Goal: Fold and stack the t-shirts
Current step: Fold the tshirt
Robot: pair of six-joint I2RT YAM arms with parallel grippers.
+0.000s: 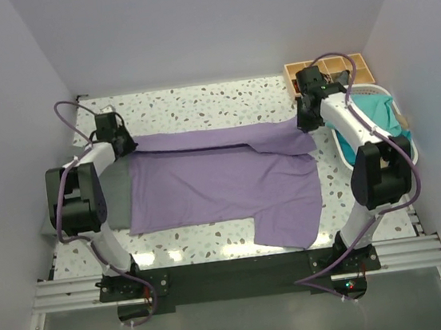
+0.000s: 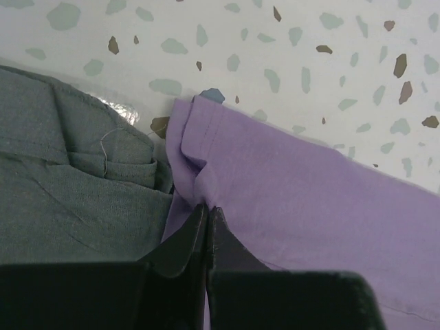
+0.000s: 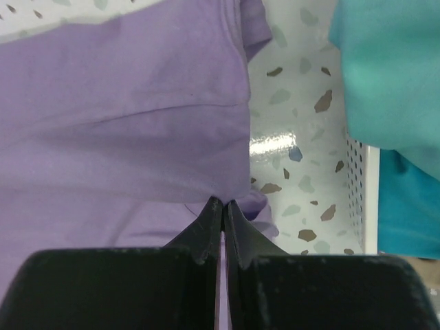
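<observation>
Lavender purple soft cloth t-shirt (image 1: 223,185) lies spread flat across the speckled white terrazzo counter (image 1: 197,103) in the top view, with its far edge folded over toward the near side. The left tool (image 1: 127,142) sits at the far left corner of that fold and the right tool (image 1: 306,120) at the far right corner. A grey cloth t-shirt (image 1: 118,195) lies partly under the lavender one's left side. A white perforated plastic basket (image 1: 407,130) at the right holds teal cloth t-shirts (image 1: 371,114), and a small wooden compartment tray (image 1: 299,69) stands behind it.

From the left wrist, the left tool (image 2: 207,210) is pinched closed on a bunched hem of the lavender t-shirt (image 2: 295,199), just beside the grey t-shirt (image 2: 62,185).

From the right wrist, the right tool (image 3: 224,205) is clamped tight on the lavender t-shirt's (image 3: 124,117) edge, and cloth shows between its fingers. The basket (image 3: 361,199) with its teal t-shirts (image 3: 392,69) is near on the right.
</observation>
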